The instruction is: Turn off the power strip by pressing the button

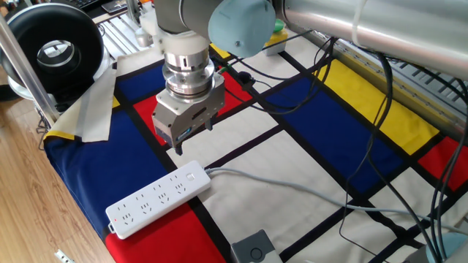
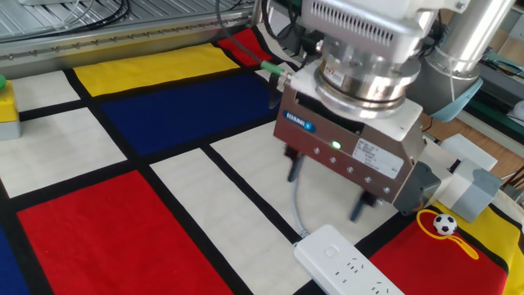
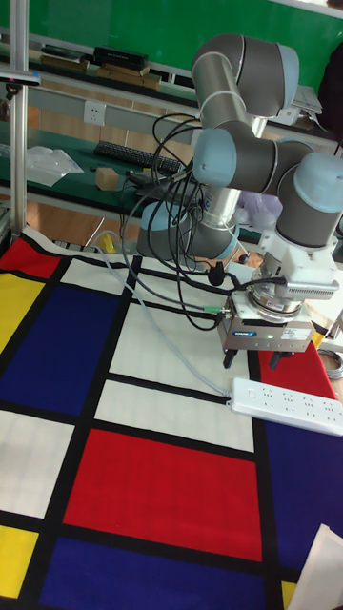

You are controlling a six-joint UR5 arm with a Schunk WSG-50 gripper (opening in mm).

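Note:
The white power strip (image 1: 157, 197) lies on the coloured cloth near the table's front edge, its pale grey cord running off to the right. The strip also shows in the other fixed view (image 2: 348, 266) and in the tall fixed view (image 3: 286, 400). The button (image 1: 191, 176) is a small flush switch on the plain cord end of the strip. My gripper (image 1: 183, 142) hangs just above and behind that end, touching nothing. It is open, and a wide gap shows between its fingers (image 2: 292, 168). Nothing is held in the gripper (image 2: 325, 187).
A small grey box (image 1: 252, 248) sits at the front edge right of the strip. A yellow box with a green button (image 2: 6, 102) stands at the back. A small football toy (image 2: 444, 224) lies beside the strip. Cables cross the cloth, and a black round device (image 1: 55, 47) stands beyond its corner.

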